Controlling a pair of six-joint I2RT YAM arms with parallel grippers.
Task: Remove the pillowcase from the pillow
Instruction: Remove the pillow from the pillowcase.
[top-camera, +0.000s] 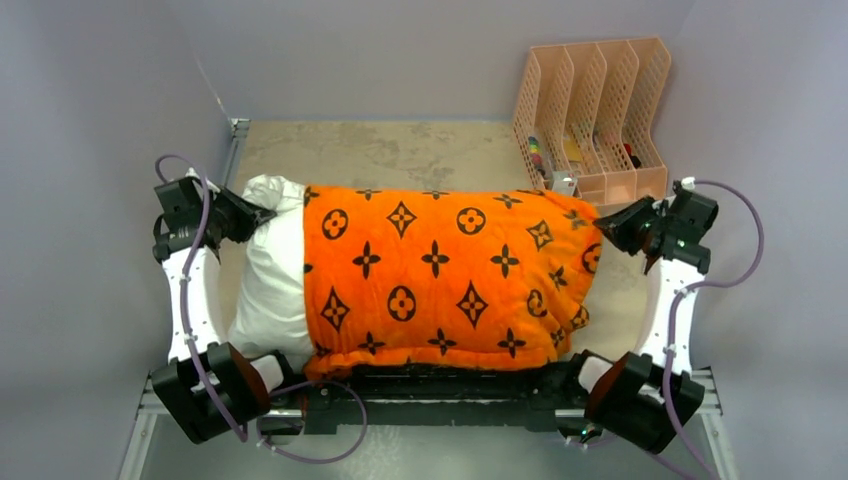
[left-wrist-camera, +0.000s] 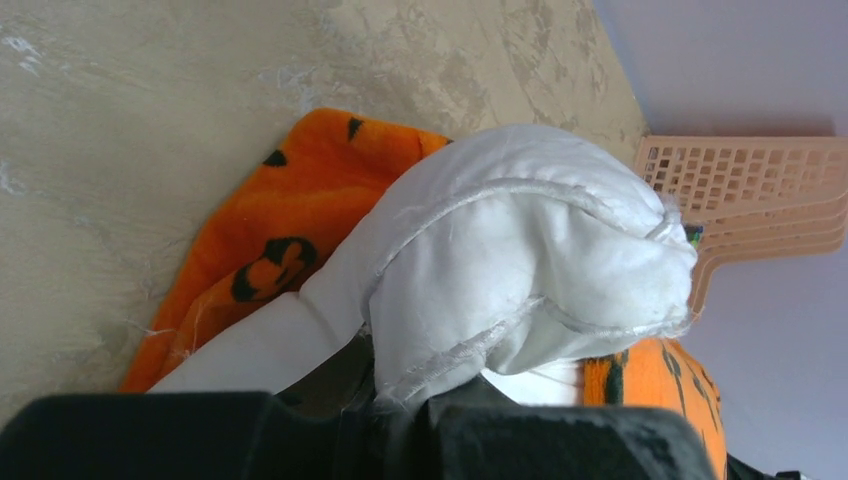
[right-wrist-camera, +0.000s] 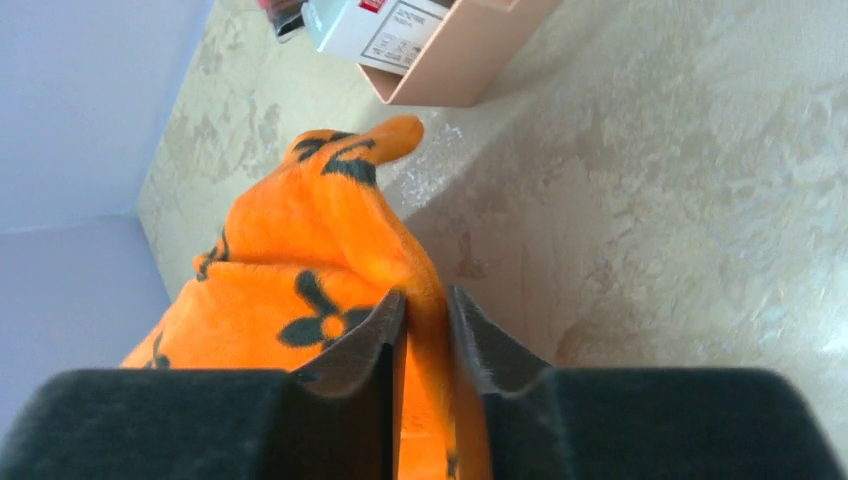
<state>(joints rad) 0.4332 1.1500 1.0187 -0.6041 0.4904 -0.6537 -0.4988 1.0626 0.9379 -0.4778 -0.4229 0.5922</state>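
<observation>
The pillowcase (top-camera: 440, 270) lay across the middle of the table (top-camera: 420, 150) and covered most of the pillow (top-camera: 275, 275), whose white end stuck out on the left side. The right gripper (right-wrist-camera: 426, 305) was opening around a fold of orange fabric at the right end of the cover. The left gripper (top-camera: 262, 215) gripped tightly the far corner of the bare white end. A peach file rack (top-camera: 600, 100) stood at the far right, near the cover's corner.

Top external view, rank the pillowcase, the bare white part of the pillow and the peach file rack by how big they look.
1. pillowcase, by far.
2. file rack.
3. bare part of the pillow, not far behind the rack.
</observation>
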